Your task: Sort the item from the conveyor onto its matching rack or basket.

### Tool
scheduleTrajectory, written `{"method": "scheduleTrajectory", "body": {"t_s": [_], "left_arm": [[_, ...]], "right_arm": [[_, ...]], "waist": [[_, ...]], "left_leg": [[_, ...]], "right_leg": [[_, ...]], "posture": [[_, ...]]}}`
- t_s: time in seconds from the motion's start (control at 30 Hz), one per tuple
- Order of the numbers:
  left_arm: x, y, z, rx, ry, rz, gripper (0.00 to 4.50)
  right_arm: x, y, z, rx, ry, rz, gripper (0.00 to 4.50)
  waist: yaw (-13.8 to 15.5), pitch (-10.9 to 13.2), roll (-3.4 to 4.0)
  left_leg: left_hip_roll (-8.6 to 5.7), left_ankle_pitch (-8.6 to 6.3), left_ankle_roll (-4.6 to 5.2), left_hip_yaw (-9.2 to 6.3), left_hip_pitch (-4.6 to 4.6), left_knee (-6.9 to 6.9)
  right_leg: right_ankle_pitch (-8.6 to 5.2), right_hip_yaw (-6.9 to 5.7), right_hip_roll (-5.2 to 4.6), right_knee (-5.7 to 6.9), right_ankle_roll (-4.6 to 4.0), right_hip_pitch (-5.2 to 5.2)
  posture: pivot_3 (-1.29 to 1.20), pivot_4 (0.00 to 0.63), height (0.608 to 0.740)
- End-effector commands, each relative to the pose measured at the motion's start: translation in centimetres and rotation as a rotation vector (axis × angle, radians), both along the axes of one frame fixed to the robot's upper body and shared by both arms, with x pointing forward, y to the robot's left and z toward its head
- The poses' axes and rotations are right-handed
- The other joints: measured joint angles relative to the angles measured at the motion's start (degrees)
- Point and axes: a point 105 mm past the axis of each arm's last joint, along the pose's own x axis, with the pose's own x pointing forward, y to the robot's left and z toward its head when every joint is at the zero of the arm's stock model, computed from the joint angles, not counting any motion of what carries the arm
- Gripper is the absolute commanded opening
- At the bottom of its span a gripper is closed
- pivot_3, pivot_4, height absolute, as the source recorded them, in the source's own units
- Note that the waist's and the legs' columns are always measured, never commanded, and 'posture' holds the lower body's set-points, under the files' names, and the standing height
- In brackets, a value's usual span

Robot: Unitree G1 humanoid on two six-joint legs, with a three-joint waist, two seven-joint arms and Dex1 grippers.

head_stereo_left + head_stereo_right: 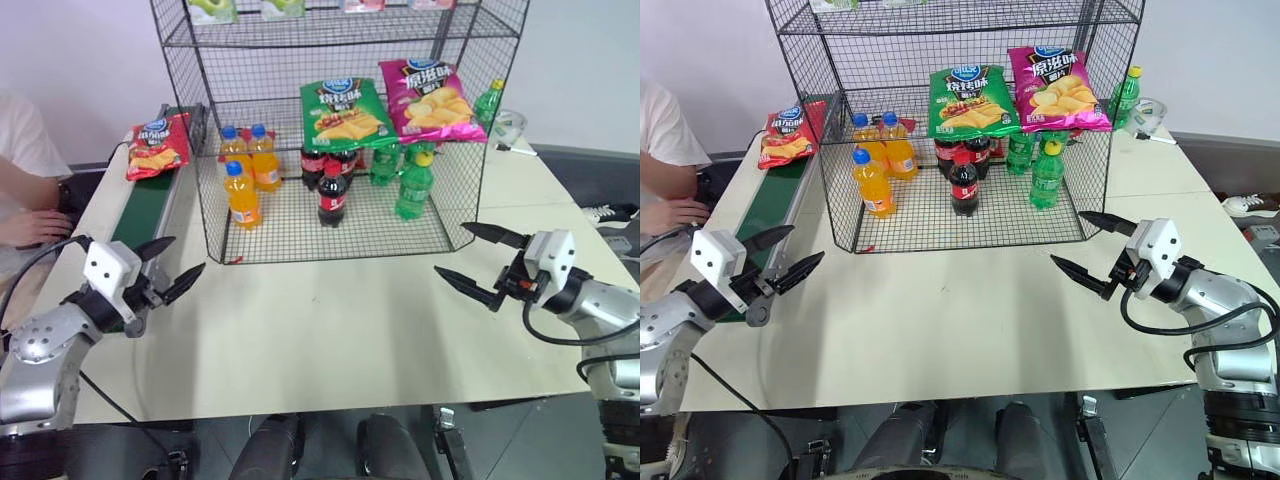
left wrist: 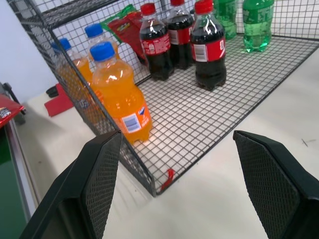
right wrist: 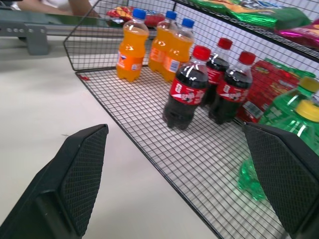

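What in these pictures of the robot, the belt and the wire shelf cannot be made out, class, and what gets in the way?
- Top shelf packets: cut off by the head views' upper edge.
- Red packet behind the cola bottles: mostly hidden by them in the right wrist view.
- Red chip bag: small print too small to read.
- Belt: near end hidden behind the left gripper.
- Person: cut off by the left edge.
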Motion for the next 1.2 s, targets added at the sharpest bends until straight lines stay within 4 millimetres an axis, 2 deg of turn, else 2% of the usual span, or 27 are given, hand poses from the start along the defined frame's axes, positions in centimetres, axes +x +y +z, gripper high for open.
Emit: {"method": "scheduleTrajectory", "body": {"t_s": [0.03,0.2,0.3,0.47,0.6,0.7,0.87,1.1,1.2], "left_arm": [[-0.5,0.4,1.6,0.013,-0.06,0.005,3.73],[-0.9,0.6,1.9,0.018,-0.077,0.013,3.73],[-1.5,0.8,1.7,0.118,-0.126,0.013,3.73],[-3.2,2.6,-0.1,0.23,-0.113,0.103,3.73],[-5.2,3.5,-1.5,0.454,-0.164,0.133,3.73],[-7.4,6.4,-1.9,0.791,-0.292,0.248,3.73],[-9.3,8.8,-2.3,1.036,-0.376,0.319,3.73],[-10.4,10.8,-4.0,1.134,-0.358,0.384,3.73],[-10.3,11.1,-4.2,1.114,-0.353,0.409,3.73]], "right_arm": [[-0.2,0.4,1.0,0.018,-0.022,0.033,4.5],[-0.7,0.6,0.3,0.012,0.015,0.057,4.5],[-1.5,1.3,-0.3,0.025,0.068,0.099,4.5],[-2.6,3.0,-0.9,0.069,0.139,0.166,4.5],[-3.1,4.5,-0.7,0.119,0.186,0.225,4.5],[-3.8,6.2,-1.2,0.099,0.229,0.321,4.5],[-2.9,6.6,-0.8,0.083,0.211,0.331,4.5],[-2.9,7.0,-0.7,0.068,0.225,0.366,4.5],[-3.4,7.1,-0.9,0.056,0.253,0.385,4.5]], "waist": [[0.0,0.0,0.0],[0.1,0.0,0.0],[0.1,0.0,0.01],[-0.3,0.0,0.03],[0.1,0.0,0.04],[0.6,0.0,0.02],[1.3,0.0,0.01],[1.5,0.0,-0.07],[1.3,0.0,-0.07]], "left_leg": [[0.0,0.0,0.0,0.0,0.0,0.0],[0.0,0.0,0.0,0.0,-0.01,0.0],[0.0,-0.01,0.01,0.0,-0.03,0.0],[0.02,-0.03,0.04,0.01,-0.07,-0.06],[0.03,-0.07,0.08,0.02,-0.15,-0.07],[0.03,-0.12,0.09,0.02,-0.22,-0.06],[0.0,-0.26,0.09,0.12,-0.27,-0.02],[-0.01,-0.27,0.09,0.01,-0.29,-0.04],[-0.01,-0.27,0.09,0.01,-0.29,-0.03]], "right_leg": [[0.0,0.0,0.0,0.0,0.0,0.0],[0.0,0.0,-0.01,-0.01,-0.01,-0.01],[0.0,0.0,-0.01,-0.05,-0.01,0.0],[-0.01,-0.01,-0.02,-0.18,-0.02,-0.02],[-0.03,-0.01,-0.03,-0.31,-0.06,-0.03],[-0.05,-0.04,-0.04,-0.57,-0.1,-0.05],[-0.04,-0.03,-0.09,-0.74,-0.09,-0.15],[0.01,-0.21,-0.08,-0.72,0.04,-0.18],[0.05,-0.23,-0.08,-0.68,0.13,-0.18]], "posture": [[0.0,0.15,0.74],[0.0,0.15,0.74],[0.0,0.15,0.74],[0.0,0.15,0.74],[0.0,0.15,0.74],[0.0,0.15,0.74],[0.0,0.15,0.74],[0.0,0.15,0.74],[0.0,0.15,0.74]]}}
